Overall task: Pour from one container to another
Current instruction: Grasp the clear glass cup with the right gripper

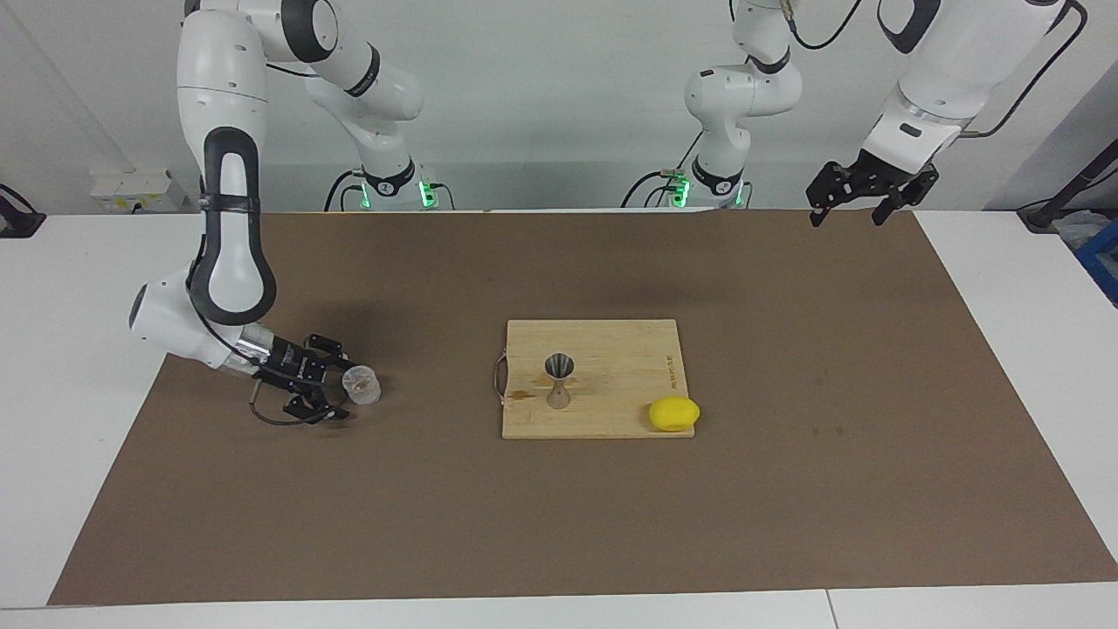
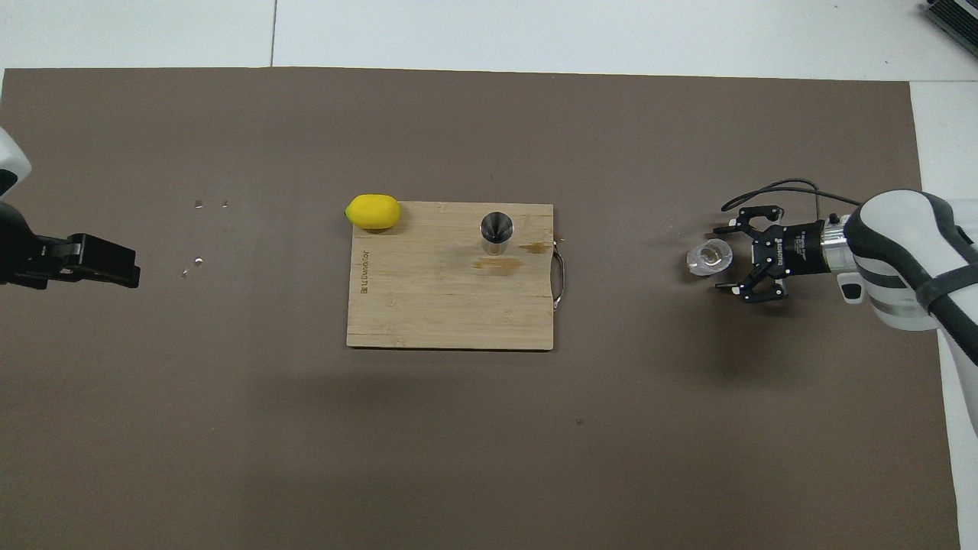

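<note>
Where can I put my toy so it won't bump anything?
Plenty of bare brown mat lies between the cutting board and the left arm's end. The board's bare part nearer the robots works too. Crowded: beside the jigger, lemon, and glass.

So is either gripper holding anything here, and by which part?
Nothing is held. The right gripper is open, low on the mat with its jaws around the glass tumbler, not closed on it. The left gripper waits open and empty.
</note>
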You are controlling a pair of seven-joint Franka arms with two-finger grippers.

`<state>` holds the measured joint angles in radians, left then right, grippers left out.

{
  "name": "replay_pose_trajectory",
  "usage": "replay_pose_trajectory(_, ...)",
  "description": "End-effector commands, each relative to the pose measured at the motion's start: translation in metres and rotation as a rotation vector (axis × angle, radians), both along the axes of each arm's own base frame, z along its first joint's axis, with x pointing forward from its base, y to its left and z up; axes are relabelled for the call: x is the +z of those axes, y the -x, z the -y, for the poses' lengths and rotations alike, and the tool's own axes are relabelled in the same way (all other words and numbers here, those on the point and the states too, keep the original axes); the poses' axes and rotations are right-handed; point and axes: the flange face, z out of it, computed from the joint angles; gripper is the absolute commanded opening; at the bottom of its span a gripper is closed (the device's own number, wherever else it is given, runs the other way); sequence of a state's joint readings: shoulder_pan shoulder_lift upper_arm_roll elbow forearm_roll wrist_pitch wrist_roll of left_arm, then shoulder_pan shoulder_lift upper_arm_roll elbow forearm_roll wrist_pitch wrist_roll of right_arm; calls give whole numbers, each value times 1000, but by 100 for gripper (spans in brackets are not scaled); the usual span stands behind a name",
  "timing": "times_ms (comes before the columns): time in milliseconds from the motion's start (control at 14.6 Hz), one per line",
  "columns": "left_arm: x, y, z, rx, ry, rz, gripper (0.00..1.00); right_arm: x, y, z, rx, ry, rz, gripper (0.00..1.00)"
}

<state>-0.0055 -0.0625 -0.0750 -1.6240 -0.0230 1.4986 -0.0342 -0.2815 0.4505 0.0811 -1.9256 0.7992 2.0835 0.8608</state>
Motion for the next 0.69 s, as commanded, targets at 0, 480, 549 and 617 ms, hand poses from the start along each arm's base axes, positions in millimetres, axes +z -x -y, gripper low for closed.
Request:
replay_pose_trajectory(0,4,0,0,-14,12,-7,100,10,8,-4,-18,-33,33,94)
replay_pose_trajectory(480,3,1,-11,-60,16,-11,100,11,8,-10,-19,-67,24,75)
replay_pose_trajectory(549,3,0,-14,-56,16,-8,100,12,8,-11,-16,-67,26,68)
replay_pose_trajectory(617,3,0,-17,-48,16,-5,100,14,6,-12,-14,-66,30,54)
